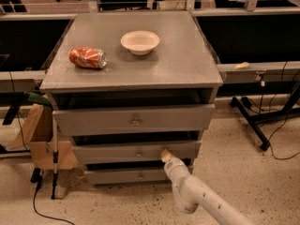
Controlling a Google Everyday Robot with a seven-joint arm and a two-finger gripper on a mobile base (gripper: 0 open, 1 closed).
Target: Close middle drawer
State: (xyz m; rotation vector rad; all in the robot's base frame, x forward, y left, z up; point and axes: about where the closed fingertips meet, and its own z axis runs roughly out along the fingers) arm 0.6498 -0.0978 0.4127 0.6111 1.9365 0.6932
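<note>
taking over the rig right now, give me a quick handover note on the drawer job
Gripper: low at the middle drawer front panel, just right of its knob, apparently touching it.
Middle drawer: sticking partly out of the cabinet, dark gap above it.
Done: gripper is placed at the front.
Left: push the drawer in until shut.
On top: crushed can and bowl.

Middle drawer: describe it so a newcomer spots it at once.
Find the grey cabinet with a can and bowl on top. The middle drawer is the low front between the taller top drawer and the bottom drawer. Only it has the gripper at its front, right of its knob.
</note>
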